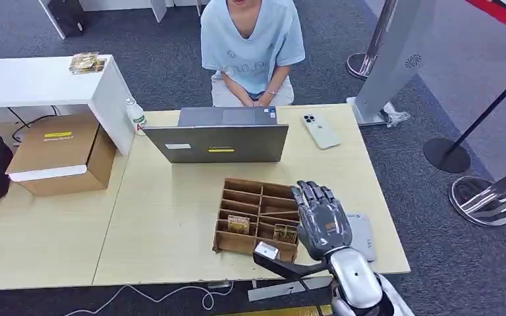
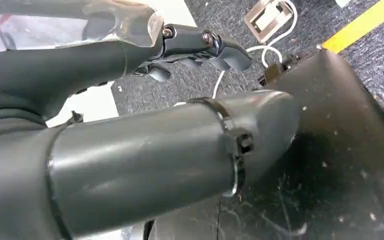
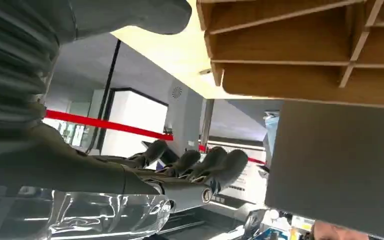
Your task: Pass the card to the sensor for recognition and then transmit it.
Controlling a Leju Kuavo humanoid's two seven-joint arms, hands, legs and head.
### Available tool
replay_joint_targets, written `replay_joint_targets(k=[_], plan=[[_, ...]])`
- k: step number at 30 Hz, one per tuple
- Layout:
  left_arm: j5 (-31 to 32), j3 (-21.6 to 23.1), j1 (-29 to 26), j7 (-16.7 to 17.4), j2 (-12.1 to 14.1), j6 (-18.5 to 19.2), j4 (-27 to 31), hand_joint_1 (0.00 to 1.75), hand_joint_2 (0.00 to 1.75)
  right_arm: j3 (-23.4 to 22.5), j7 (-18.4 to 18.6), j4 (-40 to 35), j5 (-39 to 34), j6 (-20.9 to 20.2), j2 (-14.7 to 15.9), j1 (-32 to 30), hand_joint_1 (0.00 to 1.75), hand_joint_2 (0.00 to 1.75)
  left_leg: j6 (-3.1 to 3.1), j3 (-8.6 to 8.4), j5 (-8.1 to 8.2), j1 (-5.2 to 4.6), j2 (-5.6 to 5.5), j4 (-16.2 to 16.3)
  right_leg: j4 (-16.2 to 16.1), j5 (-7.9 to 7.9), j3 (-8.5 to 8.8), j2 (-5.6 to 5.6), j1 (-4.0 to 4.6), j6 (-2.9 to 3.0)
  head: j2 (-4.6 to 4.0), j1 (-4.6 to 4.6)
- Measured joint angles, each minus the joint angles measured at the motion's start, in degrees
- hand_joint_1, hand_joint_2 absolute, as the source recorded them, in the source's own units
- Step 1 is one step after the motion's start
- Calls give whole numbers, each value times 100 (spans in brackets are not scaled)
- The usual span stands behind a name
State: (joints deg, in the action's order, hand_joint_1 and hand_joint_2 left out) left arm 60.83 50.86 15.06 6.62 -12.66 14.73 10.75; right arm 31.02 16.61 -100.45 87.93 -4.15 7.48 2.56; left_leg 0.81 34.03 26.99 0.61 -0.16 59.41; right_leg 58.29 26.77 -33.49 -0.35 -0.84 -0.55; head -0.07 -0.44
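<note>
While the right hand (image 1: 321, 220) hovers open, fingers spread, over the wooden divided tray's (image 1: 258, 216) right side near the tabletop's (image 1: 171, 217) front edge, the left hand (image 2: 200, 47) hangs open, holding nothing.

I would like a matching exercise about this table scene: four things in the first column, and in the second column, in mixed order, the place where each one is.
Things
1. white smartphone
2. brown wooden divided tray
3. clear plastic bottle with white cap
4. brown cardboard box with yellow label

Places
A. on the left table, beside the white counter
B. flat on the table, right of the grey laptop
C. just left of the raised right hand
D. upright at the table's far left corner, left of the laptop

Pairs: 1-B, 2-C, 3-D, 4-A
</note>
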Motion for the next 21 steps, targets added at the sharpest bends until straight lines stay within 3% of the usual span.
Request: replay_joint_targets(k=[1,4,7,11,14,21], plan=[[0,-11,-3,-2,2,2,0,0,0,13,-9,31,-4,0,2,7,115,175,0,0,0,0,0,0,0,0,0,0,0,0,0,0],[0,-70,-20,-2,4,4,0,0,0,63,-50,124,-15,-9,26,6,79,175,0,-1,0,0,0,0,0,0,0,0,0,0,0,0],[0,-92,-26,-2,9,4,0,0,0,122,-105,196,-63,0,74,6,66,175,0,0,0,0,0,0,0,0,0,0,0,0,0,-2],[0,-96,-33,-2,13,0,0,0,0,138,-166,286,-122,11,135,7,77,175,0,0,0,0,0,0,0,0,0,0,-1,0,0,0],[0,-98,-45,-2,15,-39,0,0,0,140,-173,345,-140,17,177,7,63,175,0,-1,0,0,0,0,0,0,0,0,-1,0,0,0],[0,-98,-64,-2,17,-92,0,0,0,140,-120,393,-171,33,278,-84,66,175,0,-1,0,0,0,0,0,0,0,0,0,0,0,0]])
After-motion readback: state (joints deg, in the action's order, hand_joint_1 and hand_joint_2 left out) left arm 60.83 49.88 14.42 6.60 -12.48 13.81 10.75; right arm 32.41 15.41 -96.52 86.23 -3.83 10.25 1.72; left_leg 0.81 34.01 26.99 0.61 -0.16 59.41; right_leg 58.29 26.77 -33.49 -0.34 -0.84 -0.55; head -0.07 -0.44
